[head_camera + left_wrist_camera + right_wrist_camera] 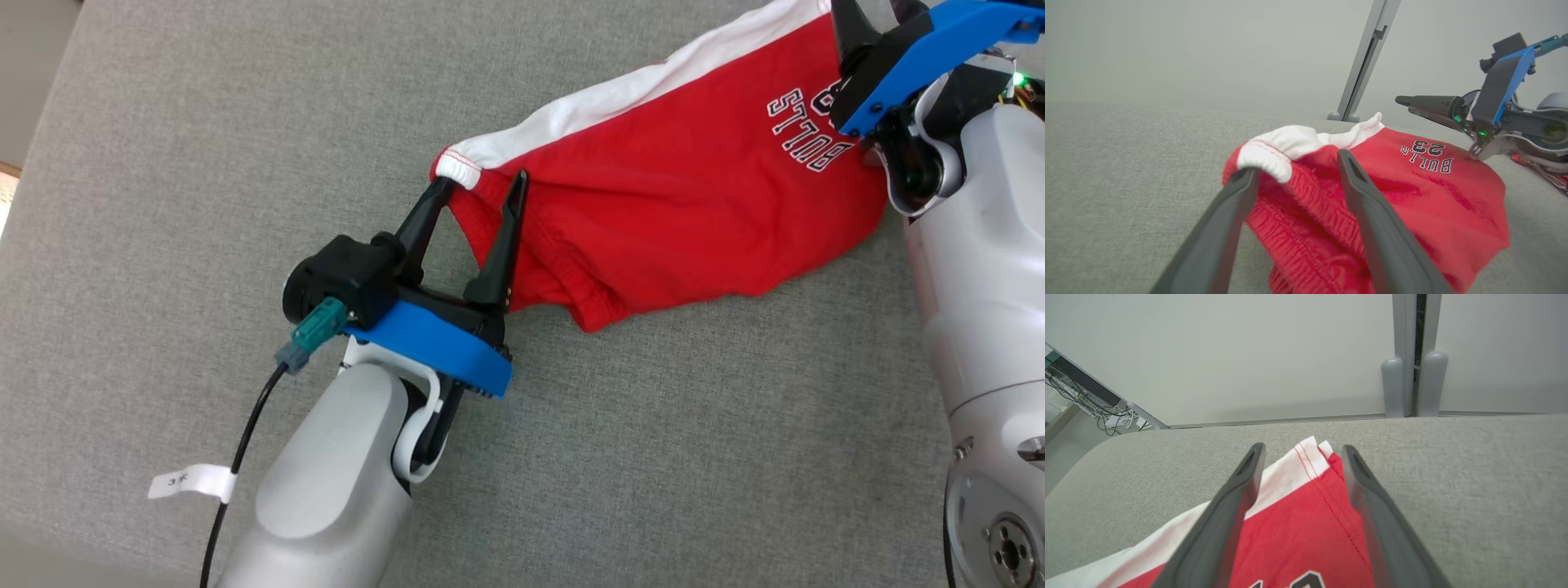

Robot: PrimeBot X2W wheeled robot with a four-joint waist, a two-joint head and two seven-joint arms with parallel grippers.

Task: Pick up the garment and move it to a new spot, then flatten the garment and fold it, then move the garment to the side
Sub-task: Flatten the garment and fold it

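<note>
Left gripper [482, 181] spread wide, straddling ribbed waistband [1265, 161] of soft red-and-white jersey shorts [669, 204], nothing gripped; right gripper [1300, 449] agape over stitched hem corner [1312, 457], empty.

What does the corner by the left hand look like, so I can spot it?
On the grey surface lies a red garment with a white stripe along one edge. Follow the stripe to the end by the left hand: the corner is a small white ribbed patch, stitched in red, beside bunched red cloth.
</note>
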